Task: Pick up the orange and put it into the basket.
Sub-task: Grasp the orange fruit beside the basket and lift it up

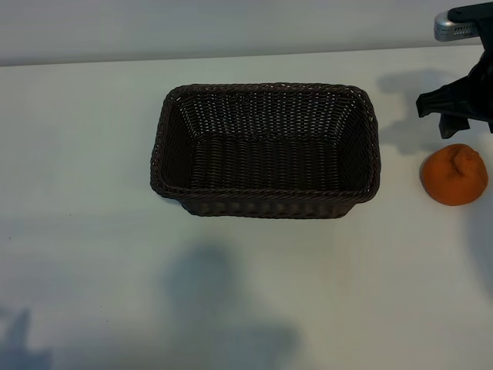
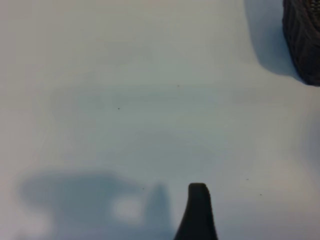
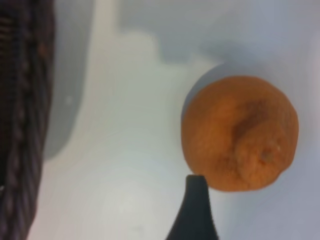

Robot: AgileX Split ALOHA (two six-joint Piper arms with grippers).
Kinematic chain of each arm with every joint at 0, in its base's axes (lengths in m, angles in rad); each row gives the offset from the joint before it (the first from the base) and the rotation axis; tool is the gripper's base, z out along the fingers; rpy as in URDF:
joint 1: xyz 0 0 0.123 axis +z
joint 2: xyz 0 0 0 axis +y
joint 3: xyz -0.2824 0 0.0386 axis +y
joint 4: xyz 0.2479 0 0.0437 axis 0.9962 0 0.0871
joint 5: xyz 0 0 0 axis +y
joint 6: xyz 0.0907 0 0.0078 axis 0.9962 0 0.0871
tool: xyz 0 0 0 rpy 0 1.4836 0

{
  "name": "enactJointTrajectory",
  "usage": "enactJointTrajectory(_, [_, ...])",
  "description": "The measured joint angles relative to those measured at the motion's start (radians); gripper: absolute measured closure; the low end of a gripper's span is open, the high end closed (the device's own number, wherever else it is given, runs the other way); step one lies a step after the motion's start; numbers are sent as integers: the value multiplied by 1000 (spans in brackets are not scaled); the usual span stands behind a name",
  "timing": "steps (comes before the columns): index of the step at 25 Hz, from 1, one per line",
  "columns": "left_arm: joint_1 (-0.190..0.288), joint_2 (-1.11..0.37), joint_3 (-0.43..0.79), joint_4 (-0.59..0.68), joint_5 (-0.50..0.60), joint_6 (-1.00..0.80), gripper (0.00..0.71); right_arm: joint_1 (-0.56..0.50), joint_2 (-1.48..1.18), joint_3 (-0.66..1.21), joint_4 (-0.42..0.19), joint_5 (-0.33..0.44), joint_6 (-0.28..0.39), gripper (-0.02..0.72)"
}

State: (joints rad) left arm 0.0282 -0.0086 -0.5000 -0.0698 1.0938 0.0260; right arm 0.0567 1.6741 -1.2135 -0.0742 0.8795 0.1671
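- One orange [image 1: 454,175] sits on the white table [image 1: 92,254], to the right of the basket [image 1: 266,150] and clear of its wall.
- It's small and round, matte orange with a dimpled skin, and a lumpy knob bulges from its top; my right wrist camera looks straight down on that knob.
- Next to the basket it looks tiny, several times narrower than the basket's long side.
- My basket is dark-brown wicker, rectangular with rounded corners, sloping sides and a braided rim, and nothing lies inside it.
- My right gripper [image 1: 454,116] hangs just past the orange on the far side, at the same right end of the basket, fingers spread wide and holding nothing.
- From the right wrist, one dark fingertip [image 3: 196,200] shows close against the fruit's edge; I can't tell whether it touches.
- My left gripper [image 2: 198,210] is off beyond the basket's other end, spread wide over bare table, only a corner of wicker in its view.
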Motion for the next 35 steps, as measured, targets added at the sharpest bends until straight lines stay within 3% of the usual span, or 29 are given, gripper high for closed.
enactJointTrajectory(12, [8,0,0,-1,-1,-1,117,-32,184,0,1,-96,51,133])
enactJointTrajectory(22, [8,0,0,-1,-1,-1,117,-79,240,0,1,-139,55,148])
enactJointTrajectory(25, [8,0,0,-1,-1,-1,117,-79,240,0,1,-145,56,205])
enactJointTrajectory(30, [8,0,0,-1,-1,-5,118,-79,240,0,0,-147,79,378])
enactJointTrajectory(35, [8,0,0,-1,-1,-5,118,-79,240,0,0,-146,86,456])
